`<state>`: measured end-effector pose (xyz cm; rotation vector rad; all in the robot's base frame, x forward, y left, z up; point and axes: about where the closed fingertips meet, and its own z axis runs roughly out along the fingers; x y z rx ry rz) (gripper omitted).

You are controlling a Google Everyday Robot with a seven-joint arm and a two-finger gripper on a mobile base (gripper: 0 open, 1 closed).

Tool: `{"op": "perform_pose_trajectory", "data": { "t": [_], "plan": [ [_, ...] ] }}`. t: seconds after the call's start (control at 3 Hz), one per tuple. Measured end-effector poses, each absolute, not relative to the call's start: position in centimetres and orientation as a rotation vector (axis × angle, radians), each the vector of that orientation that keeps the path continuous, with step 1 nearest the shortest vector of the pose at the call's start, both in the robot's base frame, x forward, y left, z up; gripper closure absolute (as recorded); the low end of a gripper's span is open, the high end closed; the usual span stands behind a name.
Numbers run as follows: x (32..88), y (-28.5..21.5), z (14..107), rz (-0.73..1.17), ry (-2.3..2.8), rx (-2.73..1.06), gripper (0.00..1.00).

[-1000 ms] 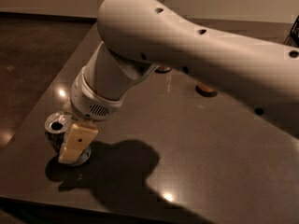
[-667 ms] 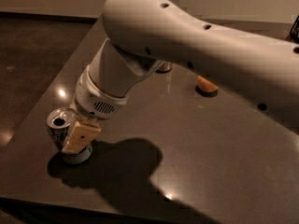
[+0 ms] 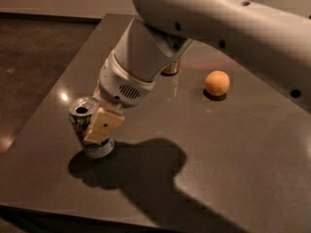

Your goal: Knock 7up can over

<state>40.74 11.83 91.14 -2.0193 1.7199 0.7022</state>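
Observation:
The 7up can (image 3: 86,130) is a white-silver can with green markings and an open silver top. It is at the front left of the dark table (image 3: 204,169), tilted with its top leaning left and its base just off the surface. My gripper (image 3: 97,126) is around the can's upper half. One tan finger pad (image 3: 103,125) lies across the can's right front side. The other finger is hidden behind the can. The big white arm reaches down to it from the upper right.
An orange ball (image 3: 216,83) lies at the right back of the table. A gold-brown can (image 3: 171,68) stands behind the arm, mostly hidden. The table's left edge (image 3: 43,125) is close to the 7up can, with dark floor beyond it.
The gripper and the 7up can have moved together to the right and away from the front edge. The can leaned left before and still leans left.

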Motion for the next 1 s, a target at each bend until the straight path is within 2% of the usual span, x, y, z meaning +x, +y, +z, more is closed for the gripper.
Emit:
{"op": "perform_pose_trajectory", "data": {
  "t": [0.33,1.0],
  "plan": [
    [43.6,7.1,92.9,0.579,1.846,-1.976,1.00],
    [46.7,-1.6,94.4,0.186,2.016,-1.980,1.00]
  ]
}}
